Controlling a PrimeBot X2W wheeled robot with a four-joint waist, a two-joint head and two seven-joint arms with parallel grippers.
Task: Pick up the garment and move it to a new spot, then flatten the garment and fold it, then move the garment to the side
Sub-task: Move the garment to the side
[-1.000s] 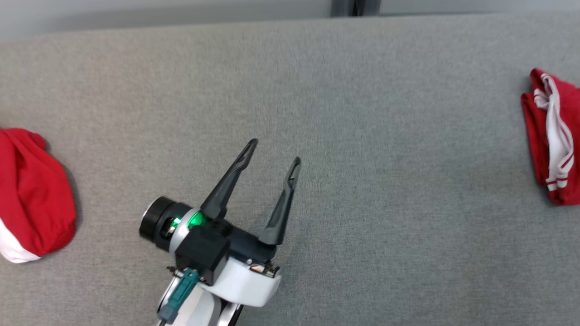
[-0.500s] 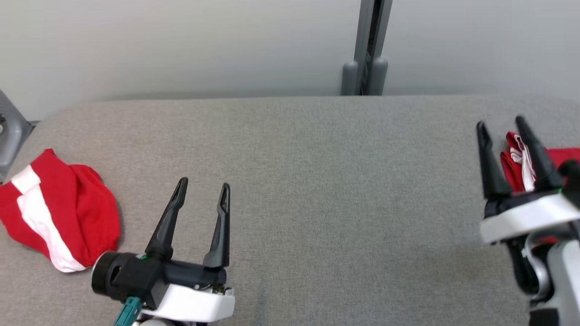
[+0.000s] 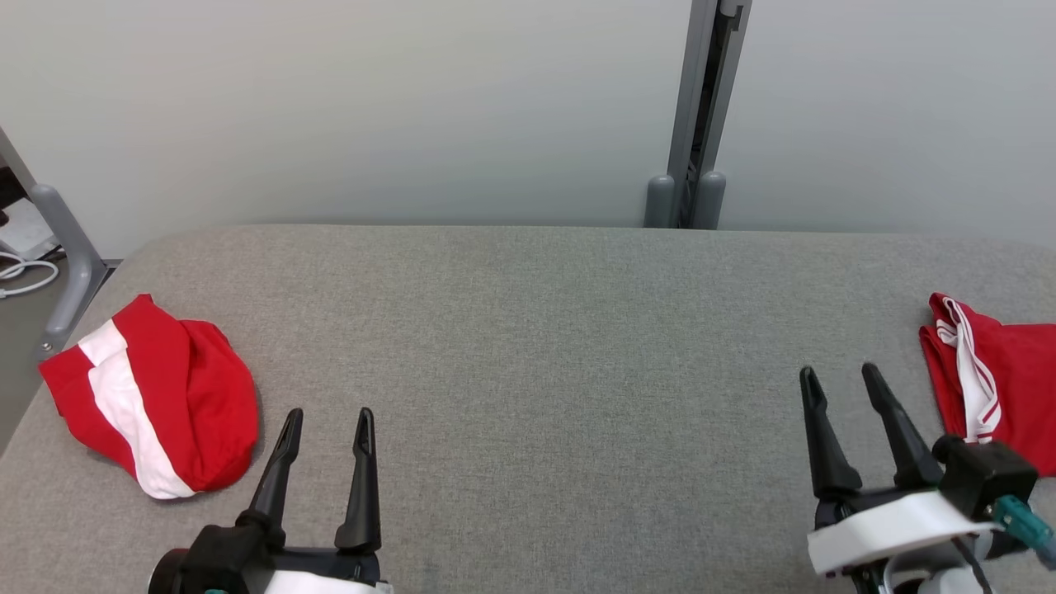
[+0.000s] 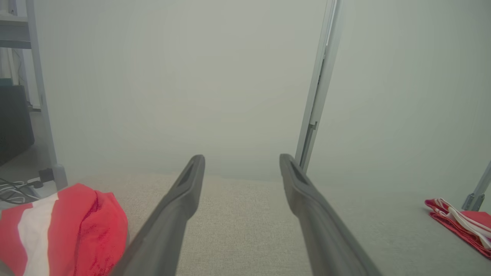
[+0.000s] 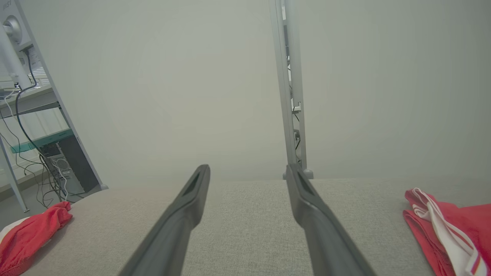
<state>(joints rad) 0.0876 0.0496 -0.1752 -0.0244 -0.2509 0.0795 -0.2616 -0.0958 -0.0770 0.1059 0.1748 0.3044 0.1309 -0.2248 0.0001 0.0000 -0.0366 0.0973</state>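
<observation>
Your left claw and right claw both stand released, empty — left garment and right garment lie well apart on the worktop.

On my head feed, the folded red garment with white striped trim runs off the right edge, and its near corner is hidden behind the right gripper. The bottom edge cuts off the left gripper below its fingers. Through the left wrist, I see the crumpled red cloth with a white band spill past the lower left corner, and the pale wall looks hazy.
</observation>
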